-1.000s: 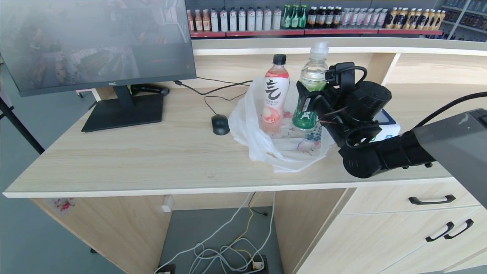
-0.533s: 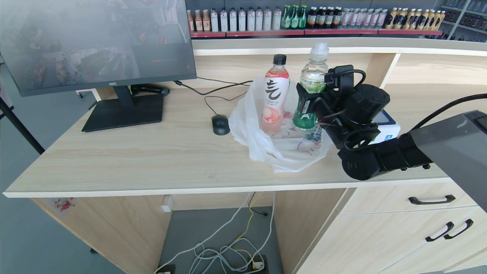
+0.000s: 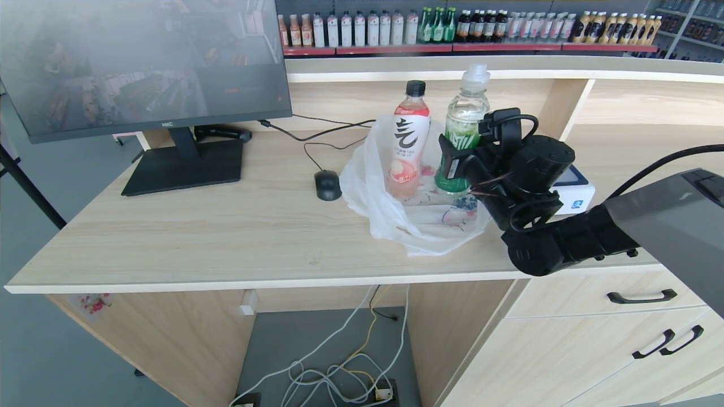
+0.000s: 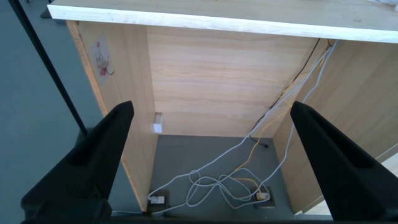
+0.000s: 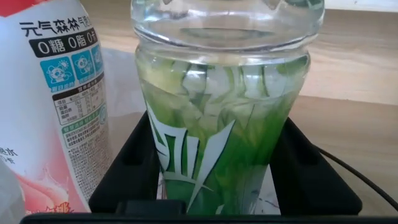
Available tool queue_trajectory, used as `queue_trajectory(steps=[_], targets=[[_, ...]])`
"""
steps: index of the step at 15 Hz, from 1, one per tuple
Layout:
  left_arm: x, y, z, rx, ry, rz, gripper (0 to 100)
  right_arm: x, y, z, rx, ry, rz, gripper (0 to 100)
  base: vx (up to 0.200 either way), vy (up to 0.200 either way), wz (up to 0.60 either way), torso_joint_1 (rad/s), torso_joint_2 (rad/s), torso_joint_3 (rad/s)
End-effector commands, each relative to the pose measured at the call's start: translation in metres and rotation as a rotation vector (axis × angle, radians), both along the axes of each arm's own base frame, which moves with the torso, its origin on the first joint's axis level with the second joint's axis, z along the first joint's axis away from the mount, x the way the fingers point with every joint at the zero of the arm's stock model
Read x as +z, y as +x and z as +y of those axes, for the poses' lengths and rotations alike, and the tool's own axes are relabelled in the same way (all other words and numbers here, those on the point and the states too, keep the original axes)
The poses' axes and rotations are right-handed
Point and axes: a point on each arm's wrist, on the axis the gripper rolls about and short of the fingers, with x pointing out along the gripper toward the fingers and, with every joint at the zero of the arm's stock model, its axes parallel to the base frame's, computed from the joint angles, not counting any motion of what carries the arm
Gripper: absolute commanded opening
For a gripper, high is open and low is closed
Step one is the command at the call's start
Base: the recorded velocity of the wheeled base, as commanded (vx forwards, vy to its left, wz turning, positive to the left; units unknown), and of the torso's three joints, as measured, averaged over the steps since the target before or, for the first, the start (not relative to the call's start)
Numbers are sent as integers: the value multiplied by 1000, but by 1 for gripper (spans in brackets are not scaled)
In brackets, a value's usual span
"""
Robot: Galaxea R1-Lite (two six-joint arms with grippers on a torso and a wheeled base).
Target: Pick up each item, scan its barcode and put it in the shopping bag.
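Two bottles stand upright inside the white shopping bag on the counter. One is a pink-labelled bottle with a black cap. The other is a clear bottle with a green label, just to its right. My right gripper reaches in from the right. It is closed on the green bottle, with a finger on either side of its lower half. My left gripper hangs open in front of the counter, holding nothing.
A white scanner box sits behind my right arm. A black mouse lies left of the bag, and a monitor stands at the far left. Drawers are under the counter on the right. Cables lie on the floor beneath.
My right gripper has slid lower along the green bottle and the arm has dropped slightly. Both bottles and the bag have stayed where they were.
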Motion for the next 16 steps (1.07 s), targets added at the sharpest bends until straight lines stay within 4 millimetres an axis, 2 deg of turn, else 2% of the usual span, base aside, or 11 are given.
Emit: queue_trajectory(steps=[1,8,9,13,16], targets=[[0,0,0,2,0,-1,100,-6,-1,2,6,-7,17,0,0,0,0,0,0,0],[0,0,0,0,0,-1,100,-11,-5,5,12,-7,17,0,0,0,0,0,0,0],[0,0,0,2,0,-1,100,-11,-5,5,12,-7,16,100,0,0,0,0,0,0],[0,0,0,2,0,-2,100,-5,-7,3,-11,16,-23,100,0,0,0,0,0,0],[0,0,0,2,0,-1,100,1,-21,-4,-24,3,-52,100,0,0,0,0,0,0]])
